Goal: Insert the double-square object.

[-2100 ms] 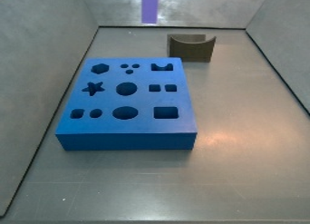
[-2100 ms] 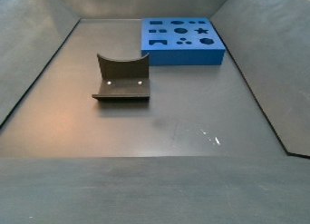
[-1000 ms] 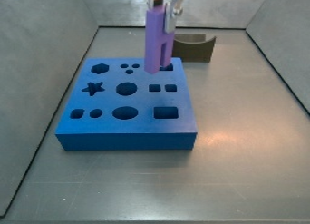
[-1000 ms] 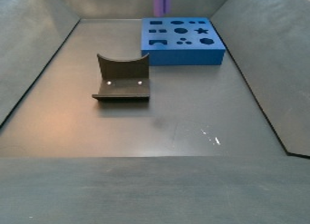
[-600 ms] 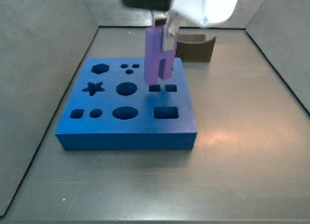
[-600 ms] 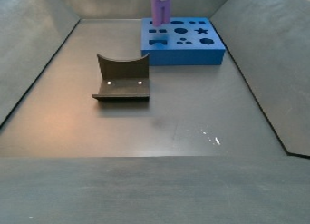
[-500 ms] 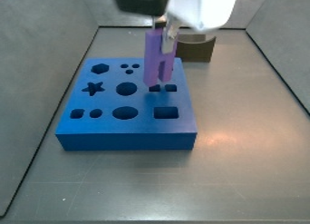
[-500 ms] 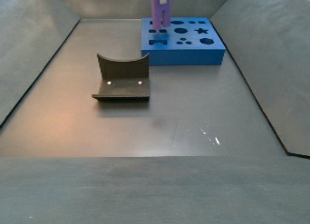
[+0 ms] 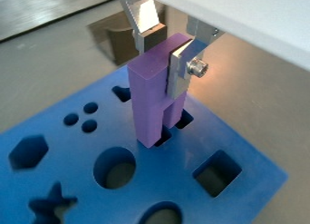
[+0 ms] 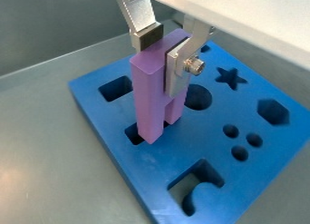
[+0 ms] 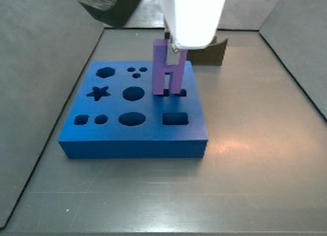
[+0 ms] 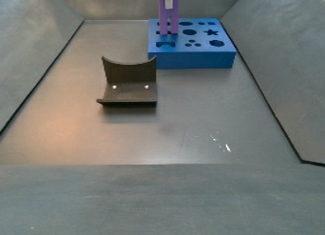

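Between the silver fingers [image 9: 182, 61] the jaws were clamped on the double-square object [image 9: 155, 96], held upright by the gripper [image 10: 166, 44] with its prongs not yet entering paired holes in the blue block [image 11: 109, 125] toward the counter's far edge; dark grey holder [image 12: 127, 83] well apart

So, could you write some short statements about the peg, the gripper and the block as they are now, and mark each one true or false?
1. The gripper is shut on the double-square object. True.
2. The double-square object lies flat on the floor. False: it stands upright, its lower end at the double-square hole in the blue block.
3. The dark grey curved holder stands on the floor apart from the blue block. True.
4. The gripper is above the dark grey curved holder. False: it is above the blue block.
5. The star-shaped hole is filled by a piece. False: it is empty.
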You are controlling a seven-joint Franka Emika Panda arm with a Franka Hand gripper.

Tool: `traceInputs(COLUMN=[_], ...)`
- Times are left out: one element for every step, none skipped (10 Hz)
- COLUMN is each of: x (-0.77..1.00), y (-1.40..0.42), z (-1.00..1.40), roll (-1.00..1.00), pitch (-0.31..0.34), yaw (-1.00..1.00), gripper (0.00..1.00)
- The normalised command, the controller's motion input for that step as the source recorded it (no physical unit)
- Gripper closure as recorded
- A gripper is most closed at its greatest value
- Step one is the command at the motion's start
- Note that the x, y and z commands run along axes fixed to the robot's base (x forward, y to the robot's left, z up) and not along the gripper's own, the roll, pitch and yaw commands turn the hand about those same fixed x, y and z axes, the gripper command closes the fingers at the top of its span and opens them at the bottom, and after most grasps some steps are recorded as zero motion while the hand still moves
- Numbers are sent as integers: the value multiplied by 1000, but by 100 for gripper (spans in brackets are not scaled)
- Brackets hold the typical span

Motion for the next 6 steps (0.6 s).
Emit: traceInputs(x=[189, 163, 129, 326, 354, 334], y=[0, 0, 0, -69, -217, -174], z=[-109, -169, -203, -249, -337, -329], roll=[-190, -59, 6, 70, -31, -121], pitch=[-26, -16, 0, 0, -10, -27], yaw=[-820, -286, -9, 0, 0, 0], gripper=[100, 100, 100, 100, 100, 100])
